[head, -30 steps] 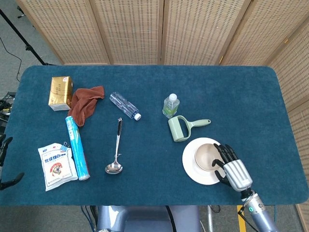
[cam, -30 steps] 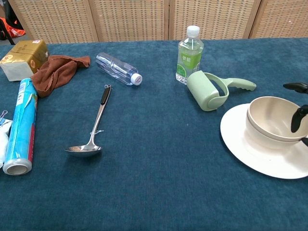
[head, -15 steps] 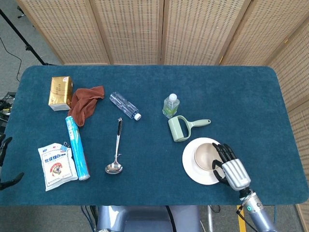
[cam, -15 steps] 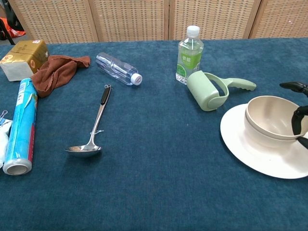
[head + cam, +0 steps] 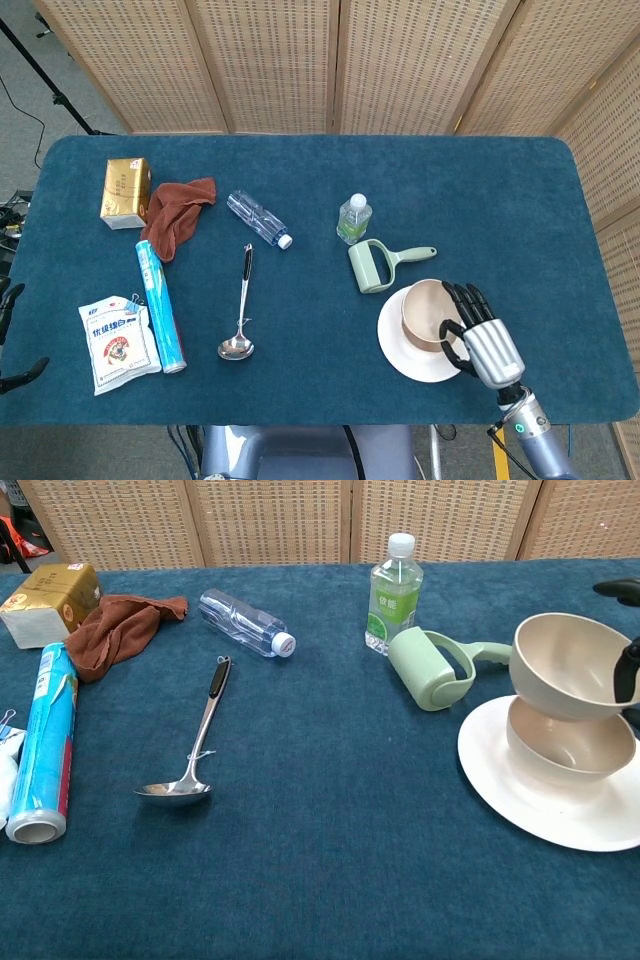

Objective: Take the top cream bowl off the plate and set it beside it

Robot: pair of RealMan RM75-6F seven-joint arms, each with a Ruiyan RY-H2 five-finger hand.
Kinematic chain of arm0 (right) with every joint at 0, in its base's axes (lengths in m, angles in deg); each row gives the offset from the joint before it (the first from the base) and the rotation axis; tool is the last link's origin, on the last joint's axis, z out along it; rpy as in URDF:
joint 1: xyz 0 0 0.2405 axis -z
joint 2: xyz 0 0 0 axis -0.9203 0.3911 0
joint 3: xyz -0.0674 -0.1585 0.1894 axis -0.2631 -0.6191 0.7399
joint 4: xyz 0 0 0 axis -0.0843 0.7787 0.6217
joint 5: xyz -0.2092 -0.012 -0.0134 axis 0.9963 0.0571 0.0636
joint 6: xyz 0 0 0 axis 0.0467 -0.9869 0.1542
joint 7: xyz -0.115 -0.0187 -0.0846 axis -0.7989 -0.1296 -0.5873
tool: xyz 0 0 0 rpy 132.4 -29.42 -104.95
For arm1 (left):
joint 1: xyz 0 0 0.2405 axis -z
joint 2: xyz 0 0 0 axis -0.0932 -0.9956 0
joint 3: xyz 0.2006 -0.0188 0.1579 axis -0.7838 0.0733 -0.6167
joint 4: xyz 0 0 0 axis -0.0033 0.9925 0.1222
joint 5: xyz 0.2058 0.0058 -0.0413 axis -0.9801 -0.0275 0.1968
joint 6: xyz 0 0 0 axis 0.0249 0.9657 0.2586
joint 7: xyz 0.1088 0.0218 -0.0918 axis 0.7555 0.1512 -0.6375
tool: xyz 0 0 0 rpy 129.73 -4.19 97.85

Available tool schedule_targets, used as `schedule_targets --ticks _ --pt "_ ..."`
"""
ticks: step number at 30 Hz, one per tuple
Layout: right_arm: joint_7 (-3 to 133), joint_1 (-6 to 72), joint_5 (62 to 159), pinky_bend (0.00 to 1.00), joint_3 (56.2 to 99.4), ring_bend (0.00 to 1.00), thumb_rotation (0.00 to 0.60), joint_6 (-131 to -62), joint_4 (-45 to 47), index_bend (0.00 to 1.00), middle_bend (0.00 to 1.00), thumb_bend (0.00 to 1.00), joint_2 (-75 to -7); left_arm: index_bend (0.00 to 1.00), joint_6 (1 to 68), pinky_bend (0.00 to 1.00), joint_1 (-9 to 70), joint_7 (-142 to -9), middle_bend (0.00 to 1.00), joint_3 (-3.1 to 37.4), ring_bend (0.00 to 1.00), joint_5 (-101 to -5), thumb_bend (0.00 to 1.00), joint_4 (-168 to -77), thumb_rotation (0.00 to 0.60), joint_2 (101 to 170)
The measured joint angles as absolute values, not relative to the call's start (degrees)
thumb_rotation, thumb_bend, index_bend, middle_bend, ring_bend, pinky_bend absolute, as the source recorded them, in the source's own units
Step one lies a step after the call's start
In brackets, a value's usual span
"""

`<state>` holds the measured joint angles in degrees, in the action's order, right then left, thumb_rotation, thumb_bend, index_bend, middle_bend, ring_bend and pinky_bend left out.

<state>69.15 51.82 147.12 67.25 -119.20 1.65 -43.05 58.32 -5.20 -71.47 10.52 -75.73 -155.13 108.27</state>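
My right hand (image 5: 478, 333) grips the top cream bowl (image 5: 565, 666) by its right rim and holds it in the air, tilted, just above the lower cream bowl (image 5: 570, 755). That lower bowl sits on the white plate (image 5: 510, 790) at the table's front right. In the head view the lifted bowl (image 5: 428, 314) hangs over the plate (image 5: 400, 350). In the chest view only dark fingertips (image 5: 626, 670) of the right hand show at the frame's right edge. The left hand's fingers show at the left edge of the head view.
A green lint roller (image 5: 432, 668) lies just behind the plate, with a small green-label bottle (image 5: 393, 593) beyond it. A ladle (image 5: 195, 750), a clear bottle (image 5: 241, 623), a brown cloth (image 5: 115, 630), a blue roll (image 5: 42, 745) and a box (image 5: 48, 600) lie to the left.
The top cream bowl has risen off the lower bowl in my right hand's grip and now hangs above it. Nothing else has moved.
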Motion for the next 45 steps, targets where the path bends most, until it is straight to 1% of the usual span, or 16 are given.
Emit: schedule_targets --ticks 4,9,14,21,30,32,34,35,36,37,39,45 --pt "68.25 49.98 148.09 0.00 67.64 0.00 0.600 -117.84 -1.71 0.68 0.02 0.49 -41.96 0.00 58.20 0.00 -5.15 -71.12 0.00 10.44 0.00 -75.83 0.16 -155.15 0.600 108.38" --pt "68.25 46.09 148.43 0.00 68.56 0.00 0.600 -113.08 -6.06 0.69 0.02 0.49 -41.12 0.00 58.26 0.00 -5.16 -71.05 0.00 10.46 0.00 -75.81 0.16 -155.15 0.600 108.44" --pt "65.85 42.78 147.65 0.00 69.74 0.00 0.600 -107.88 -8.78 0.70 0.02 0.49 -42.37 0.00 57.91 0.00 -5.06 -71.58 0.00 10.43 0.00 -75.76 0.16 -155.09 0.600 108.20" --pt "59.85 39.57 145.07 0.00 70.74 0.00 0.600 -102.13 -9.34 0.70 0.02 0.49 -49.05 0.00 57.54 0.00 -4.90 -72.11 0.00 10.44 0.00 -75.62 0.16 -155.19 0.600 107.87" --pt "55.73 37.79 141.56 0.00 70.84 0.00 0.600 -98.30 -4.77 0.71 0.02 0.49 -56.68 0.00 57.41 0.00 -4.86 -73.26 0.00 10.51 0.00 -75.54 0.16 -155.05 0.600 107.42" --pt "55.26 37.62 141.05 0.00 70.88 0.00 0.600 -98.03 -4.07 0.61 0.01 0.45 -57.68 0.00 57.39 0.00 -4.85 -73.64 0.00 10.55 0.00 -75.49 0.16 -155.03 0.600 107.26" --pt "54.72 37.54 140.66 0.00 70.85 0.00 0.600 -97.92 -3.70 0.34 0.00 0.27 -58.25 0.00 57.31 0.00 -4.84 -74.13 0.00 10.53 0.00 -75.52 0.16 -155.02 0.600 107.06" --pt "54.42 37.51 140.36 0.00 70.79 0.00 0.600 -97.66 -3.69 0.26 0.00 0.21 -58.27 0.00 57.24 0.00 -4.84 -74.56 0.00 10.50 0.00 -75.57 0.16 -155.00 0.600 106.89" --pt "54.23 37.50 140.02 0.00 70.74 0.00 0.600 -97.32 -3.82 0.16 0.00 0.12 -58.14 0.00 57.21 0.00 -4.85 -74.89 0.00 10.47 0.00 -75.62 0.16 -154.98 0.600 106.74" --pt "53.92 37.50 139.53 0.00 70.72 0.00 0.600 -96.86 -4.14 0.10 0.00 0.07 -57.88 0.00 57.21 0.00 -4.86 -75.21 0.00 10.47 0.00 -75.65 0.16 -154.94 0.600 106.60" --pt "52.37 37.56 138.31 0.00 70.79 0.00 0.600 -95.98 -5.92 0.06 0.00 0.03 -56.73 0.00 57.15 0.00 -4.86 -75.88 0.00 10.45 0.00 -75.69 0.16 -154.84 0.600 106.29" --pt "46.46 38.10 136.50 0.00 71.39 0.00 0.600 -96.21 -16.64 0.05 0.00 0.03 -49.87 0.00 57.46 0.00 -5.05 -76.07 0.00 10.18 0.00 -76.30 0.16 -154.83 0.600 106.16"
